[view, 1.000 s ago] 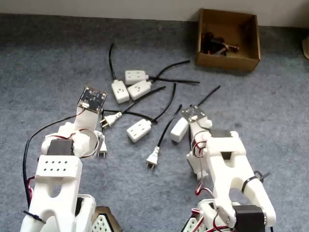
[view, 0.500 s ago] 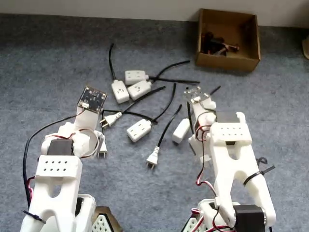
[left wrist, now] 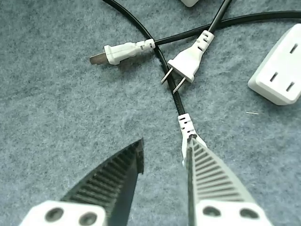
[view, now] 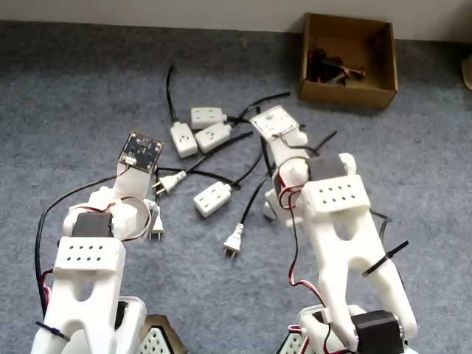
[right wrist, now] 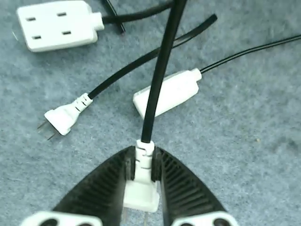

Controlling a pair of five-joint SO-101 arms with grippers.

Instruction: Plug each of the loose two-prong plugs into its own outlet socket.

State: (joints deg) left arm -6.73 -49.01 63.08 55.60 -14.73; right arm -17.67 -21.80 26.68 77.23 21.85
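two white robot arms stand at the near edge of a grey carpeted bench strewn with white outlets and black-corded plugs. the right tool is clenched on a plug, pinching its white body, with the cord running away over the carpet. beyond it lie a loose plug, an outlet with empty slots, and a second outlet seen side-on. the left tool is released, jaws apart, low over the carpet near the left edge; a third plug lies partly under one jaw, not gripped. two more plugs rest just past it, prongs bare. from above, three outlets cluster toward the far middle and another outlet sits between the arms, all unplugged as far as can be seen. a cardboard box stands at the far right corner. the task looks barely begun: one plug is in hand, none appears seated, and every pairing seems left to do.
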